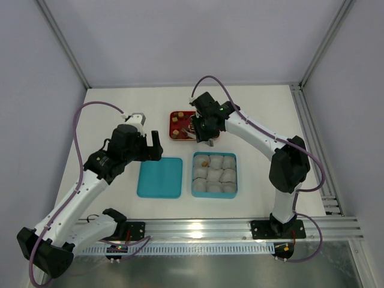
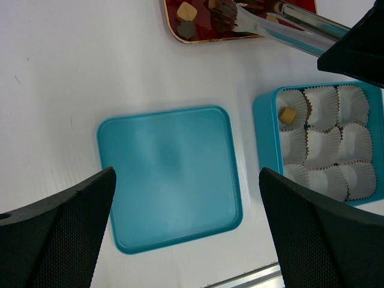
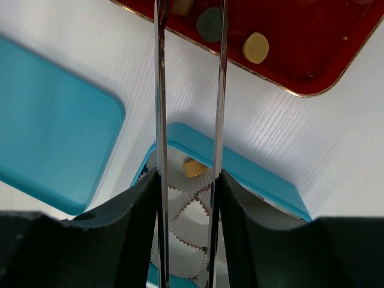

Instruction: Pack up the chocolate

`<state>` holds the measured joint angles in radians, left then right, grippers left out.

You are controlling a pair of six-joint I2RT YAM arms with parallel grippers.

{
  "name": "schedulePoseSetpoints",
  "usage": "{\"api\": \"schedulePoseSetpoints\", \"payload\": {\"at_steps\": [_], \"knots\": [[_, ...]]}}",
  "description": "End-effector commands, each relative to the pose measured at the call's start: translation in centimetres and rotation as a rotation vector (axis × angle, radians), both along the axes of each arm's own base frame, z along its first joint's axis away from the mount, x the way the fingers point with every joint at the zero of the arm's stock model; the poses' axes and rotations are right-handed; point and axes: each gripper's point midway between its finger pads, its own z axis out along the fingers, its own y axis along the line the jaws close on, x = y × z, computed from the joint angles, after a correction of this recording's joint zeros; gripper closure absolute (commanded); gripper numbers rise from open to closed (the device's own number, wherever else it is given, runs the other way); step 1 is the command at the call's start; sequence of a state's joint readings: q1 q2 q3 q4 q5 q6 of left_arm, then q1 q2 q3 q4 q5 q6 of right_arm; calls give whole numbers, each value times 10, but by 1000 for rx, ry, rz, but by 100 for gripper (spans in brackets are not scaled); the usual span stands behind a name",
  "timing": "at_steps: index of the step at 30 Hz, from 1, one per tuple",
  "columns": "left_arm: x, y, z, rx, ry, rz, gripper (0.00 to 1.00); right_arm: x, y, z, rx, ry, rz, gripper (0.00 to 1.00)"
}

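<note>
Several chocolate pieces [image 1: 175, 119] lie in the red tray [image 1: 178, 113] at the back. One tan piece [image 1: 205, 162] sits in the far-left paper cup of the teal box [image 1: 234, 175]; it also shows in the left wrist view [image 2: 288, 115] and the right wrist view [image 3: 193, 168]. My right gripper [image 1: 201, 129] is shut on metal tongs [image 3: 159, 90], whose tips reach among the tray's pieces [image 2: 187, 29]. I cannot tell whether the tongs hold a piece. My left gripper [image 2: 187, 172] is open and empty above the teal lid [image 2: 168, 174].
The box holds several crinkled white paper cups [image 2: 327, 144], all but one empty. The teal lid [image 1: 159, 177] lies flat left of the box. A metal rail [image 1: 240, 228] runs along the near table edge. Enclosure walls stand on the other three sides.
</note>
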<state>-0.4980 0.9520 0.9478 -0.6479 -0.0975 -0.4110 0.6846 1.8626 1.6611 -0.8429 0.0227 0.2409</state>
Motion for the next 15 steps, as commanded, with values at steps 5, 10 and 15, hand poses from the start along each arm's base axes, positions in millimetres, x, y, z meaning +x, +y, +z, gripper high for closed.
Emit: {"api": "schedulePoseSetpoints", "payload": {"at_steps": [5,10,15], "knots": [[6,0,16,-6,-43,4,0,5,14,12,-17,-51,29,56],[6,0,17,-7,-46,4,0,4,10,7,-41,-41,23,59],[6,-1,17,-6,-45,4,0,3,11,5,-40,-35,18,64]]}}
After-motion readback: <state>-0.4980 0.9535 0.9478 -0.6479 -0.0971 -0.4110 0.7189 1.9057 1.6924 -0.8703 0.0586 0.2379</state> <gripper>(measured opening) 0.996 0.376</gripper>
